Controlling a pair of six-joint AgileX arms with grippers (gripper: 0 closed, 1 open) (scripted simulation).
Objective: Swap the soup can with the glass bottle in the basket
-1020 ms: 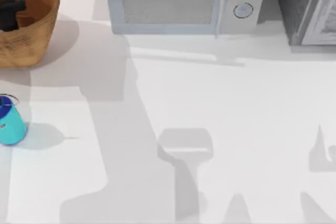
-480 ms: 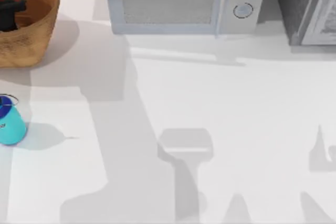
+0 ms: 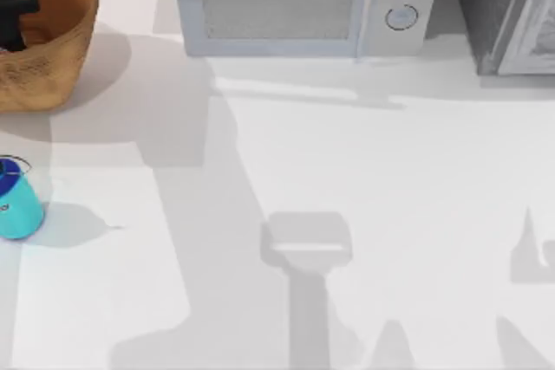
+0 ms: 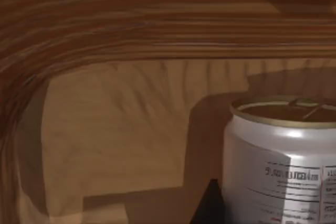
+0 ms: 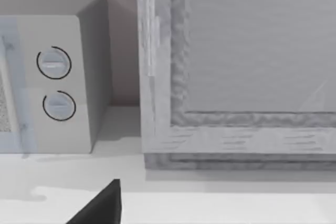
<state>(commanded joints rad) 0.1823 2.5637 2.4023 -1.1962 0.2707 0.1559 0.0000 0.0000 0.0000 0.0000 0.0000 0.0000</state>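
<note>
Your left claw (image 3: 16, 19) is down inside the basket (image 3: 65, 49); soup can (image 4: 281, 161) stands upright just beside it, seemingly not yet between the fingers. Can't tell finger state. Glass bottle (image 3: 16, 201) waits on the bench.

Soup can (image 4: 281, 166) stands upright on the basket (image 4: 131, 35) floor, near its wall

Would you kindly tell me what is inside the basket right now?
Inside the basket, the left end effector reaches down beside the soup can. From above, the arm covers the can.
</note>
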